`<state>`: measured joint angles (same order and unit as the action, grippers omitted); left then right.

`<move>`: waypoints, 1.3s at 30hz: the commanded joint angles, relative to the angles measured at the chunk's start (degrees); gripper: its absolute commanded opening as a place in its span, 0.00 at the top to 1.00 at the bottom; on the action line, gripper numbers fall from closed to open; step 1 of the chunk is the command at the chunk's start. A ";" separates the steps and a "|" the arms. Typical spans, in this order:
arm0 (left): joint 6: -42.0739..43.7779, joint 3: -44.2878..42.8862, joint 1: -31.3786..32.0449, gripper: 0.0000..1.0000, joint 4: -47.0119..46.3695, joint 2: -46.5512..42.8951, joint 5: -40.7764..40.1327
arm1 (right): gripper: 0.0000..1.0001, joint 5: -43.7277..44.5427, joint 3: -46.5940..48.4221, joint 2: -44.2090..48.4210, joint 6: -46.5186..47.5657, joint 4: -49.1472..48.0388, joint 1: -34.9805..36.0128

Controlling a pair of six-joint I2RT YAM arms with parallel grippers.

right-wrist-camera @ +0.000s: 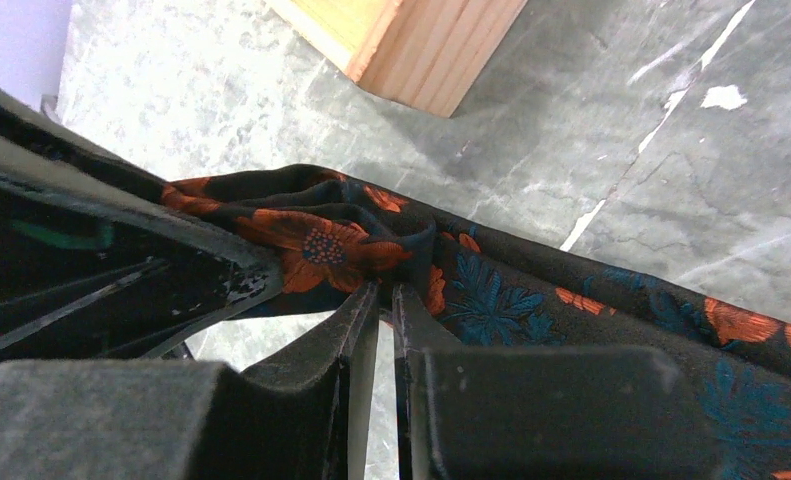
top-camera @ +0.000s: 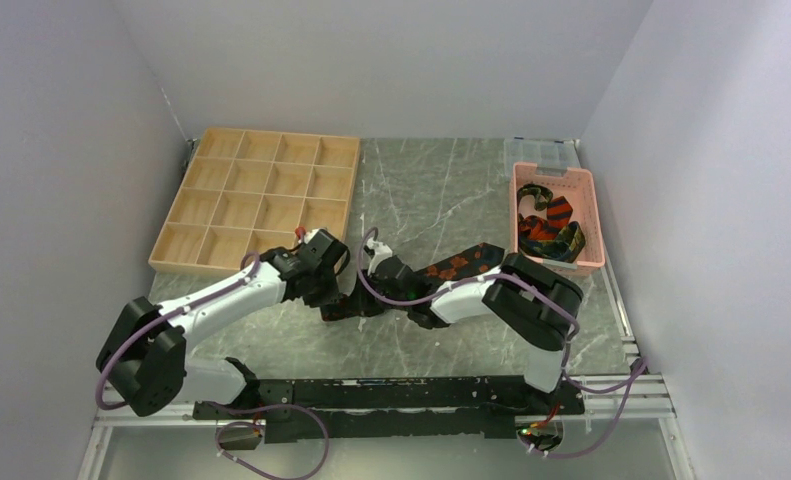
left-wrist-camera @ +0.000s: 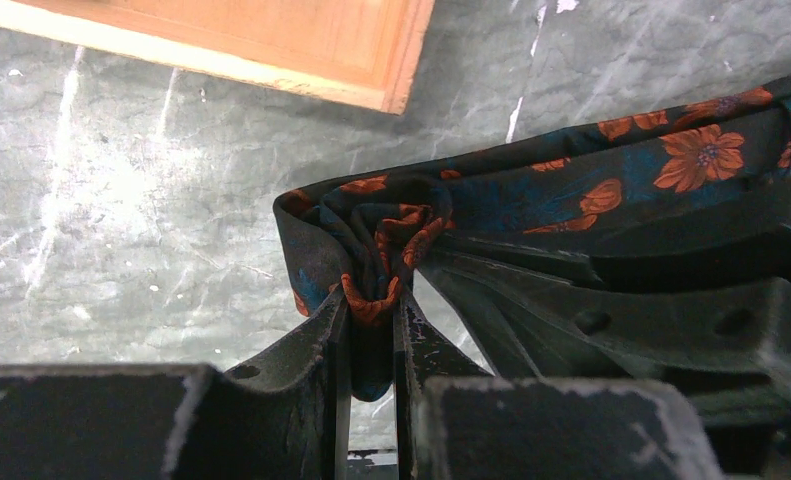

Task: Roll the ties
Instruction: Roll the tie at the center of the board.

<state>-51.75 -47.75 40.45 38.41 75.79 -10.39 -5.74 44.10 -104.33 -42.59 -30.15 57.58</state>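
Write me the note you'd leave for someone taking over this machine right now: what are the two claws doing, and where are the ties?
Left gripper: shut on the bunched end of the floral tie.
Right gripper: shut on the same tie, close beside the left one.
The rest of that tie trails over the table toward the pink basket.
Done: only a loose first curl.
Left: finish this roll, then the other ties in the basket.

looks like a robotics lab test cell: plain white panels [top-camera: 61, 150] box in a grey marble-look table [top-camera: 441, 190], and a left arm [top-camera: 221, 295] and a right arm [top-camera: 521, 300] trailing loose purple cables [top-camera: 99, 378] sit bolted to a metal rail [top-camera: 611, 410] at the near edge
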 commanded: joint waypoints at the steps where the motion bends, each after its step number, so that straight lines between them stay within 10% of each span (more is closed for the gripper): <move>1: -0.19 -1.90 0.72 0.97 -2.09 -2.26 0.89 | 0.84 -3.58 1.81 -1.77 -2.35 -4.44 -0.16; 18: -1.04 -4.37 3.27 0.97 -7.49 4.34 1.98 | 0.84 -10.05 -0.85 -7.67 -8.05 -15.51 -3.51; 39: 0.92 -8.44 3.72 0.97 -9.55 15.76 1.28 | 0.80 1.55 -13.43 9.62 -3.10 -8.48 -3.55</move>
<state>-51.72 -53.23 43.64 29.80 89.73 -9.45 -9.17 32.45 -100.90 -47.97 -41.50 53.71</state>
